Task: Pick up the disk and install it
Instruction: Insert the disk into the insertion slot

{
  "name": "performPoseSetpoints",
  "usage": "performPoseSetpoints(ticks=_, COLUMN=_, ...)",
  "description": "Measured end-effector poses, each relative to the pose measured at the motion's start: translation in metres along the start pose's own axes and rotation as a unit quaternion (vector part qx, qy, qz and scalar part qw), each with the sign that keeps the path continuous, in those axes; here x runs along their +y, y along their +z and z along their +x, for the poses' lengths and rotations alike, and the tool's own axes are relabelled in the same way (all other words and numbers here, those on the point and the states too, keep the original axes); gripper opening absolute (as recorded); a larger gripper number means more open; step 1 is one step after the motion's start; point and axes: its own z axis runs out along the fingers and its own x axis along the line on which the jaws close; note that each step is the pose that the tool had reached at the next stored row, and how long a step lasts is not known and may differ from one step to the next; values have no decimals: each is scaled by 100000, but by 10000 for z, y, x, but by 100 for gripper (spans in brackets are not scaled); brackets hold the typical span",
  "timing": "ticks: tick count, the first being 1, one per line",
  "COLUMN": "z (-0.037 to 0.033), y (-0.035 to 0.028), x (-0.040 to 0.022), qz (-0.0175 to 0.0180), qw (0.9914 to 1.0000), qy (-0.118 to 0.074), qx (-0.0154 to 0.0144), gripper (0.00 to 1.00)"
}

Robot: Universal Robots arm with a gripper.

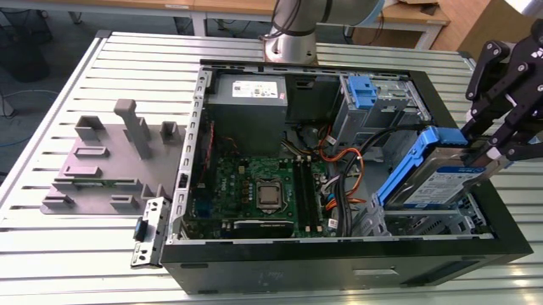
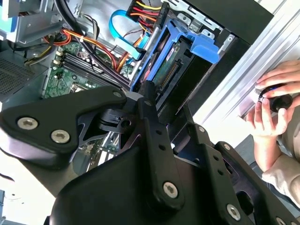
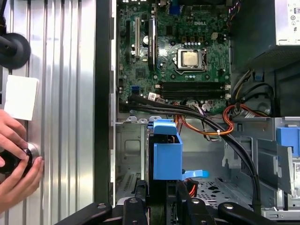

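Observation:
The disk [image 1: 428, 181], a silver drive with a white-and-blue label in a blue carrier frame, hangs tilted over the metal drive bay [image 1: 424, 223] at the exterior view's right front corner of the open computer case. My gripper [image 1: 485, 155] is shut on the disk's upper end, its black fingers clamped on the blue frame. In the first wrist view the disk [image 3: 166, 157] is seen edge-on, rising from between the gripper [image 3: 161, 199] fingers above the bay. In the second wrist view the disk [image 2: 185, 44] sits beyond the gripper's black linkage [image 2: 145, 93].
The case holds a green motherboard [image 1: 254, 190], a grey power-supply box [image 1: 250, 95], a tall blue clip [image 1: 362, 92] and cables [image 1: 344, 162] beside the bay. A grey fixture [image 1: 93, 168] lies at the exterior view's left. A person's hands [image 3: 14, 157] rest on the table near the case.

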Motion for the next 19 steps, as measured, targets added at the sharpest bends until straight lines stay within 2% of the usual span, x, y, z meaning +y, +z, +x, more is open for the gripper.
performPoseSetpoints(ticks=2, z=-1, y=22, x=-1, qz=0, qw=100000, qy=0, qx=2, gripper=35)
performPoseSetpoints(ticks=7, z=0, y=28, x=-2, qz=1, qw=100000, qy=-3, qx=-3, gripper=35)
performPoseSetpoints(ticks=10, z=0, y=67, x=-3, qz=1, qw=100000, qy=-2, qx=-2, gripper=35)
performPoseSetpoints(ticks=19, z=0, y=75, x=-4, qz=1, qw=100000, qy=-1, qx=2, gripper=35)
